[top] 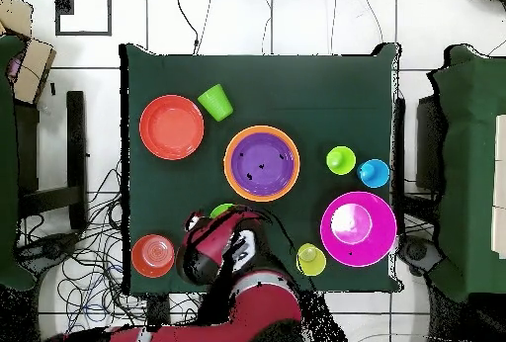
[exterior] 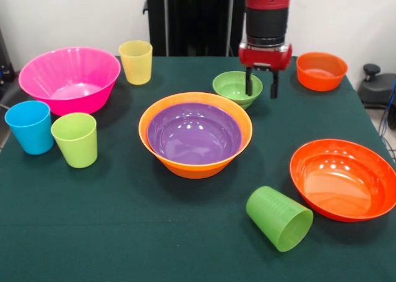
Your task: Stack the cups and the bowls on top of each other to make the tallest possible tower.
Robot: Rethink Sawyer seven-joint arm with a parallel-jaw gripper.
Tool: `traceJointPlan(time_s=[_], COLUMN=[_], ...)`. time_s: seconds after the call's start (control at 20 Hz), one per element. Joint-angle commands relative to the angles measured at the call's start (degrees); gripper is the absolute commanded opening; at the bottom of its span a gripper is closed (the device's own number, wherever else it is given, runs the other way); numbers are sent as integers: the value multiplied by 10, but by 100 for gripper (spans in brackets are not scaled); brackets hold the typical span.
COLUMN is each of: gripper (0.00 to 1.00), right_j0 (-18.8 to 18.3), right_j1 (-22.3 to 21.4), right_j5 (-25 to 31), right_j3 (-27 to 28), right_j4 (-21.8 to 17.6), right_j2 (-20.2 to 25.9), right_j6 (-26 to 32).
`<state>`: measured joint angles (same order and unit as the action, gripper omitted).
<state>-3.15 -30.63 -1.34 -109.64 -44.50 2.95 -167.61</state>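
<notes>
Small green bowl (exterior: 237, 87) sits upright right under the gripper (exterior: 260, 84), whose spread, empty jaws seem to straddle its far-right rim, purple-in-orange stack (exterior: 195, 133) just beside.

My counter (exterior: 124, 232) is covered edge to edge with a dark green cloth. Behind it in the front view stands a white wall (exterior: 68, 13). A black foot of my stand sits just off one far corner. From overhead, the floor (top: 296, 17) around me is pale tile, with black cables (top: 89, 289) tangled beside one side of the counter. Cardboard boxes (top: 25, 56) sit near one upper corner, and another green-covered table (top: 474, 160) stands alongside, apart from mine.
</notes>
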Motion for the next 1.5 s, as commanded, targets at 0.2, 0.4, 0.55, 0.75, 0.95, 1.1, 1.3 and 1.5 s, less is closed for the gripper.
traceJointPlan(time_s=[0.2, 0.4, 0.55, 0.75, 0.95, 1.1, 1.3, 1.5], gripper=[100, 100, 100, 100, 100, 100, 100, 100], right_j0=[50, 81, 141, 206, 230, 222, 221, 216], right_j1=[17, -1, 46, 123, 170, 185, 190, 198], right_j5=[-84, -90, -149, -227, -264, -265, -258, -264], right_j3=[-57, -95, -96, -92, -84, -74, -72, -70], right_j4=[59, 86, 124, 183, 225, 234, 245, 251], right_j2=[-73, -80, -126, -162, -171, -165, -160, -154], right_j6=[-59, -62, -73, -77, -68, -55, -45, -40])
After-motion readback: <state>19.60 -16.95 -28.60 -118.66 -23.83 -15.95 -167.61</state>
